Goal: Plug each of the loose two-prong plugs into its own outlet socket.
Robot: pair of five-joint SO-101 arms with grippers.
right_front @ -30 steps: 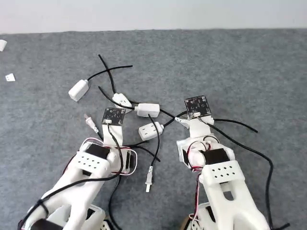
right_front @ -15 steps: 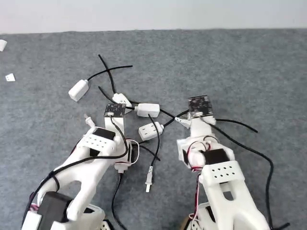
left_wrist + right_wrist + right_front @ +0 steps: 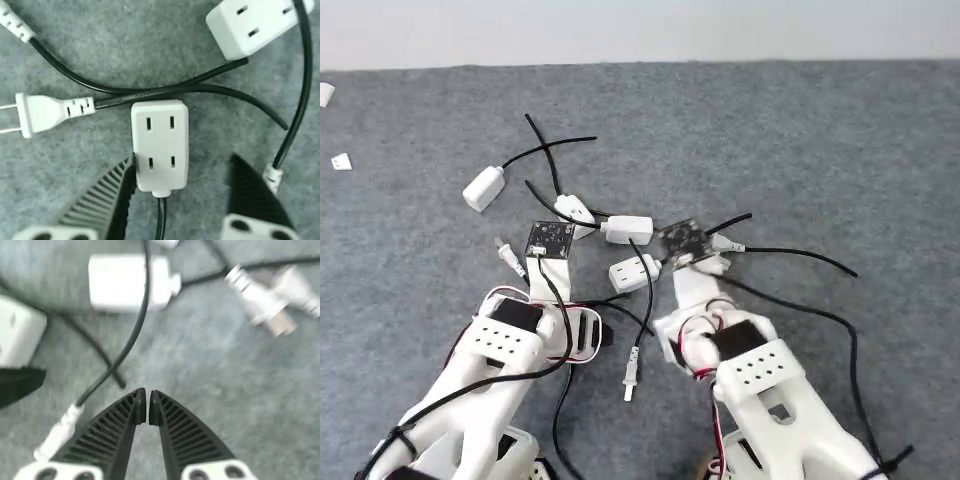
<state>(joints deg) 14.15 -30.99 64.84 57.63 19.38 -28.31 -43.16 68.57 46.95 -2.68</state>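
My left gripper (image 3: 183, 165) is open low over the carpet. A white four-slot outlet (image 3: 160, 145) lies between its fingers, close to one finger (image 3: 112, 192), slots up and cord trailing back. A loose two-prong plug (image 3: 45, 112) lies beside that outlet, and a second outlet (image 3: 255, 25) lies farther off. My right gripper (image 3: 146, 407) is shut on nothing, hovering above bare carpet. Ahead of it are a white outlet block (image 3: 127, 282) and a white plug (image 3: 270, 300). From above, outlets (image 3: 627, 229) (image 3: 633, 272) sit between the arms, and loose plugs (image 3: 507, 255) (image 3: 631, 372) lie nearby.
Black cords (image 3: 790, 255) cross and tangle among the outlets on the grey carpet (image 3: 840, 150). Another white outlet block (image 3: 483, 188) lies at the far left. White scraps (image 3: 341, 161) sit at the left edge. Open carpet stretches to the right and far side.
The right arm has swung left toward the middle outlets, uncovering a plug and cord to its right. The left arm rose over the outlets, then returned close to its earlier place.
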